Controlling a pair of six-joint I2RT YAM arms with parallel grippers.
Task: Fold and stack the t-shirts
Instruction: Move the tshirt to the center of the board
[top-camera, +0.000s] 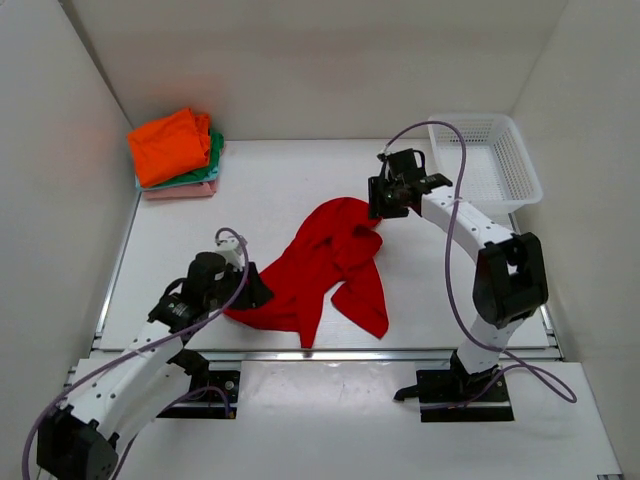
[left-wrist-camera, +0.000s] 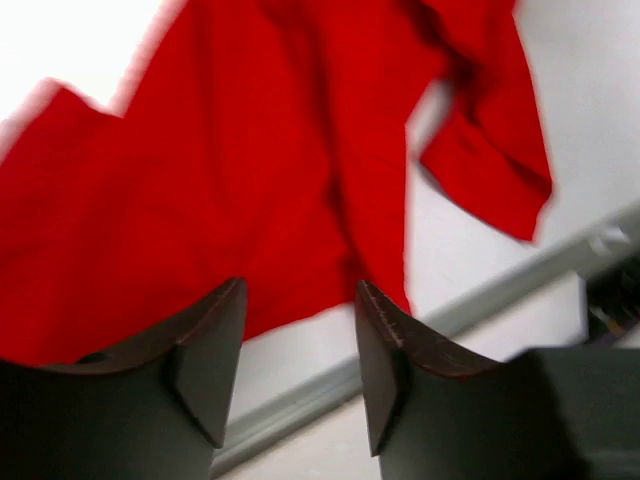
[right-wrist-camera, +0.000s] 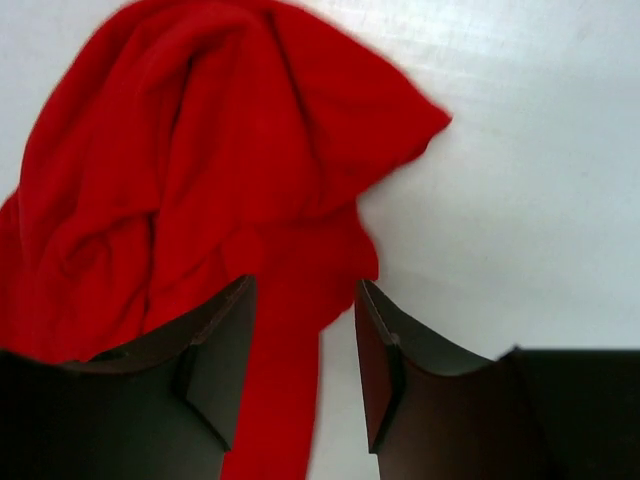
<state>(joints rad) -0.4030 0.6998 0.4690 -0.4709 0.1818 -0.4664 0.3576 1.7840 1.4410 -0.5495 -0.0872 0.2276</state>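
Right pincer (top-camera: 379, 207) over red t-shirt (top-camera: 318, 272), near-left to far-right

My top view looks down from above and behind the arm bases, facing away from them. It sits far enough back to take in the whole tabletop (top-camera: 290, 185) and both arms. The left wrist view sits just behind the left gripper (left-wrist-camera: 300, 290), low and close. It looks past the fingers across the near edge of the red shirt (left-wrist-camera: 230, 150) toward a sleeve and the front rail (left-wrist-camera: 500, 290). The right wrist view rides behind the right gripper (right-wrist-camera: 305, 285), looking steeply down at the shirt's bunched far end from very near. All three views share the shirt. Each wrist view covers an opposite end of it, and I cannot tell whether they overlap.
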